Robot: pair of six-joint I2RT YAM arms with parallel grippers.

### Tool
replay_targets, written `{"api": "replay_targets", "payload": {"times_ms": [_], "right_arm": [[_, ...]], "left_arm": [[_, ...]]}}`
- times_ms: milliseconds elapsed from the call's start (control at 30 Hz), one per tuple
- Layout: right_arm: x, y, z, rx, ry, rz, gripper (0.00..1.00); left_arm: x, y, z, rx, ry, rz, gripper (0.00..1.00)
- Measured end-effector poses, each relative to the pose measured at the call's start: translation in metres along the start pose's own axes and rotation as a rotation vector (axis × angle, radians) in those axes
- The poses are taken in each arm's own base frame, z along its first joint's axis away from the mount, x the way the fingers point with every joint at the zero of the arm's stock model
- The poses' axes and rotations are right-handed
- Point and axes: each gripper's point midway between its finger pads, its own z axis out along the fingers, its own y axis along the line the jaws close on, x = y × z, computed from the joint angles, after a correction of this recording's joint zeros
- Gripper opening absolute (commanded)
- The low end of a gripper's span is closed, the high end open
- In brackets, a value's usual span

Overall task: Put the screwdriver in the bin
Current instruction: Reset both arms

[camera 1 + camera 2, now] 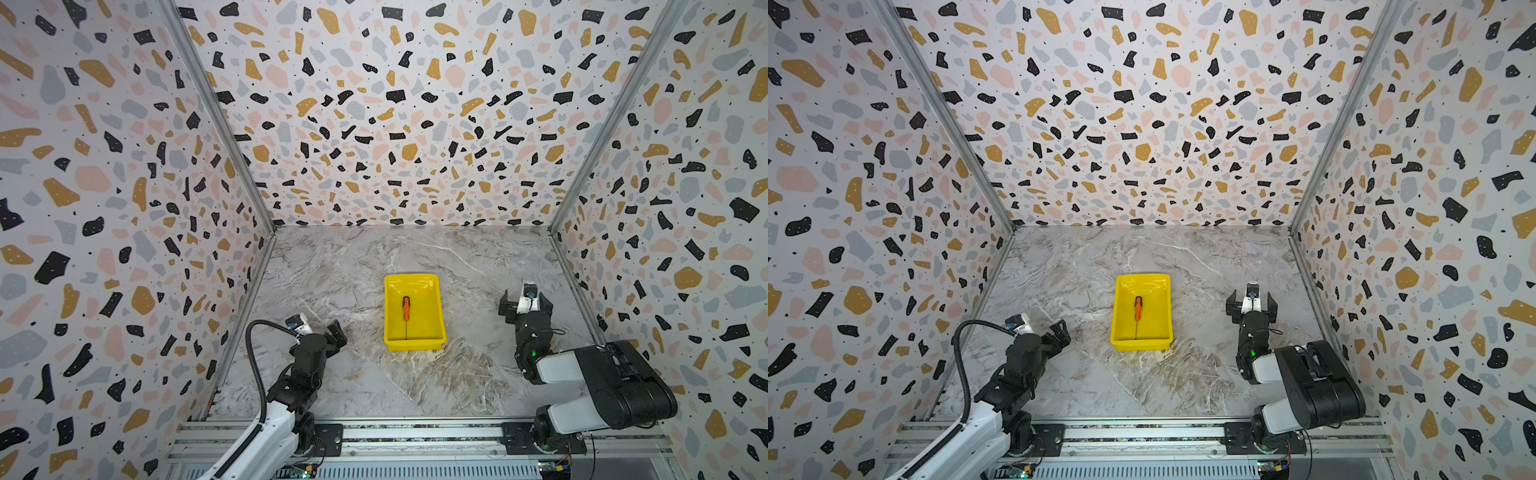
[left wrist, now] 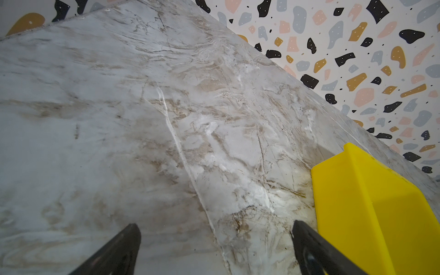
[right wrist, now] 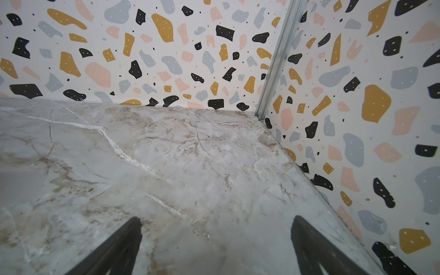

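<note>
Orange screwdriver (image 1: pixel 406 309) lengthwise, shaft nearward.

The black left gripper (image 1: pixel 337 332) and black right gripper (image 1: pixel 524 302) are held low, jaws parted wide, nothing gripped.

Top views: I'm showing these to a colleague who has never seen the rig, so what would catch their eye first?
The bright yellow bin at the middle of the grey marble table, with the orange screwdriver lying inside it. Next, the loud terrazzo-patterned walls on three sides. The left gripper and right gripper sit apart from the bin on either side, open and empty.
</note>
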Motion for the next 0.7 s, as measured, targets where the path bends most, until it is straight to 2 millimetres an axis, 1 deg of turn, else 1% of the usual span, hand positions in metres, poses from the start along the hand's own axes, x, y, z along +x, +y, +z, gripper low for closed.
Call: {"api": "replay_targets", "payload": {"times_ms": [133,300,400,467,533,600,700], "right_arm": [[-0.002,0.001,0.016,-0.027,0.027,0.017,0.99],[0.006,0.005,0.017,-0.078,0.056,0.023,0.99],[0.01,0.007,0.014,-0.106,0.058,0.026,0.99],[0.014,0.008,0.005,-0.127,0.037,0.031,0.99],[0.023,0.009,-0.005,-0.145,0.037,0.029,0.99],[0.029,0.01,-0.009,-0.154,0.05,0.025,0.99],[0.023,0.014,-0.006,-0.172,0.035,0.026,0.99]], "left_arm": [[0.0,-0.001,0.0,0.006,0.003,-0.003,1.0],[0.001,-0.001,0.001,0.002,0.006,-0.005,1.0],[0.001,0.001,0.001,-0.006,0.0,-0.011,1.0],[0.001,0.004,0.002,-0.02,-0.009,-0.02,1.0],[0.0,0.009,0.003,-0.043,-0.016,-0.021,1.0],[-0.001,0.013,0.004,-0.072,-0.028,-0.019,1.0],[-0.007,0.021,0.004,-0.125,-0.058,-0.013,1.0]]}}
